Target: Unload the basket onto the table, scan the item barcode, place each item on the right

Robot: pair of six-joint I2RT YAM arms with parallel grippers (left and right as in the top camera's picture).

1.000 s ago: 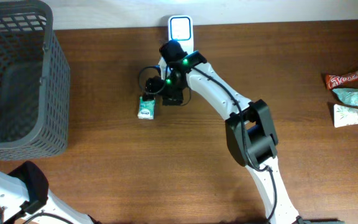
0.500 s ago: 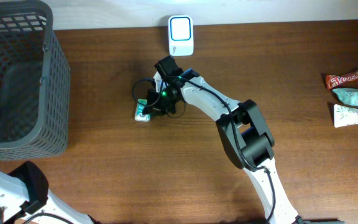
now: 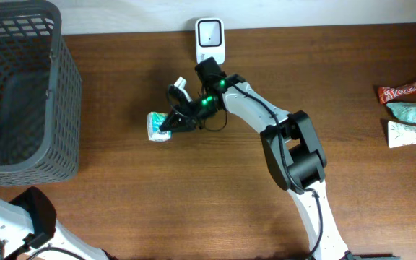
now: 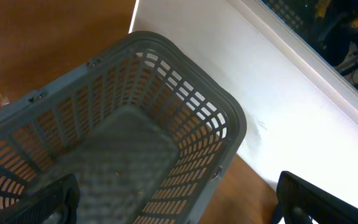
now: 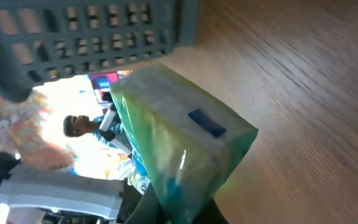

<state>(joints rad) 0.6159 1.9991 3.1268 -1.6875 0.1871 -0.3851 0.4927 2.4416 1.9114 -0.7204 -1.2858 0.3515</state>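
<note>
No writing can be read with any certainty. The red wrapper point(image 3: 405, 91) at the far right edge of the table carries white lettering, but from overhead it is too small to make out. The green packet point(image 5: 185, 143) shows a small blue patch point(image 5: 206, 123) on its pale top face, blurred and with no legible letters, numbers or barcode.

We see a mock shop checkout on a wooden table point(image 3: 157, 202): a grey shopping basket point(image 3: 69, 87), a white barcode scanner point(image 3: 210, 41) by the wall, and snack packets point(image 3: 408, 112) at one side.
</note>
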